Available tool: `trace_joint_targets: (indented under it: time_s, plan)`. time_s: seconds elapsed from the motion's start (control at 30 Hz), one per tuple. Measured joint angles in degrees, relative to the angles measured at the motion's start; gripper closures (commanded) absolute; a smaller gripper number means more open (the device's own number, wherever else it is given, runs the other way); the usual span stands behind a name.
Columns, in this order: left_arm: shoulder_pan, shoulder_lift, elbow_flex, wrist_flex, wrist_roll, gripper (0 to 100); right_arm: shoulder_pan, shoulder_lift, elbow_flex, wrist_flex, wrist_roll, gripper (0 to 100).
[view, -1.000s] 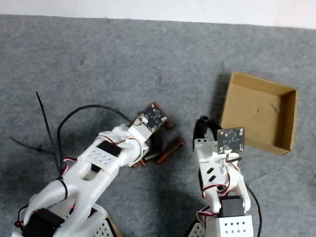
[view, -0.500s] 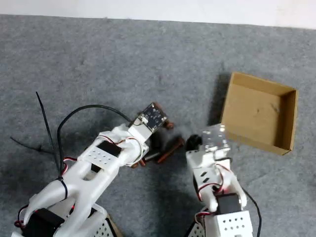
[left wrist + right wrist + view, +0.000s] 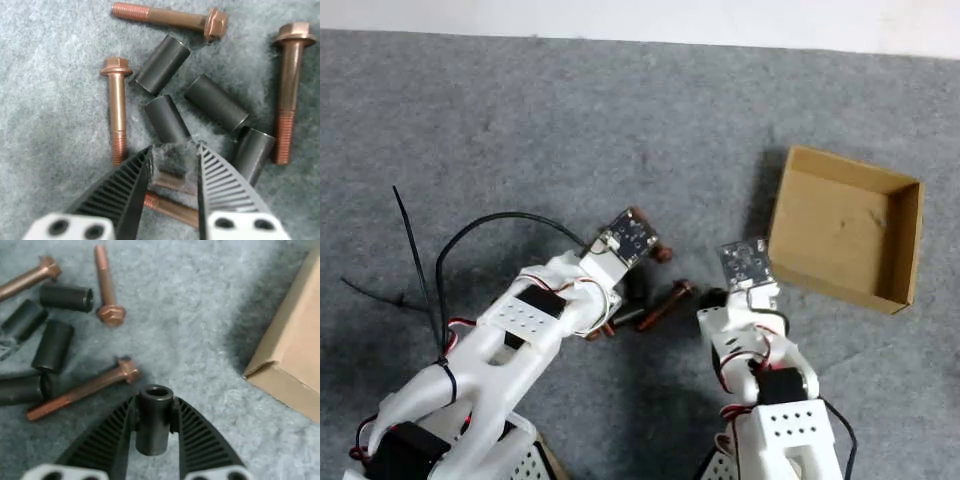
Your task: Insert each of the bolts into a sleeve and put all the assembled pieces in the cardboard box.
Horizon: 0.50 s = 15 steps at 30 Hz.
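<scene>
Desk (image 3: 520,120) is covered w/ grey, fuzzy carpet-type fabric. The pile on it is mixed hardware. The loose bolts (image 3: 117,107) are copper-toned metal w/ flanged hex heads, smooth upper shanks and threaded ends. The loose sleeves (image 3: 216,102) are short matte-black cylinders, hollow, lying on their sides at odd angles, some touching each other. L pincer (image 3: 174,150) has black ribbed fingers on a white body and is down in that pile. Its jaws are part open on either side of a bolt (image 3: 172,181), which lies crosswise btwn them. One black sleeve lies just past the fingertips, and another sits beside one jaw. R pincer (image 3: 154,405) is the same ribbed black type and is clamped on a sleeve (image 3: 152,432). That sleeve is held lengthwise btwn the jaws, w/ its open round bore poking out beyond the tips. From the R wrist view, a loose bolt lies on the carpet just ahead of the held sleeve, head end nearest, w/ the rest of the pile further off. The cardboard box (image 3: 830,225) is plain brown corrugated card, square, low-walled and open-topped, w/ a bare floor. It stands apart from the pile. In the high view the R arm's tip sits btwn the pile and the box, near the box's closer corner (image 3: 295,355).
</scene>
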State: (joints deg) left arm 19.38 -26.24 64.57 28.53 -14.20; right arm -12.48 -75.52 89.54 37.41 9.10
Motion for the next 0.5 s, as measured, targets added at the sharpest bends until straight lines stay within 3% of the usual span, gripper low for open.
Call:
trace_joint_targets:
  time_s: [0.17, 0.23, 0.4, 0.5]
  plan:
    - [-9.2, -6.6, -1.4, 2.4, 13.1, 86, 3.1, -1.9, 0.0, 0.0, -2.5, 99.1]
    - [-9.2, -10.2, -0.3, 2.4, 12.6, 86, 3.5, -4.7, 0.0, 0.0, -3.2, 99.1]
    - [1.8, -12.0, 1.7, 2.3, 4.0, 86, 3.5, -14.6, 2.8, 0.0, -3.7, 99.1]
    - [5.1, -8.9, -0.8, 3.1, 3.0, 85, 3.5, -21.2, 4.5, 1.1, -3.7, 99.1]
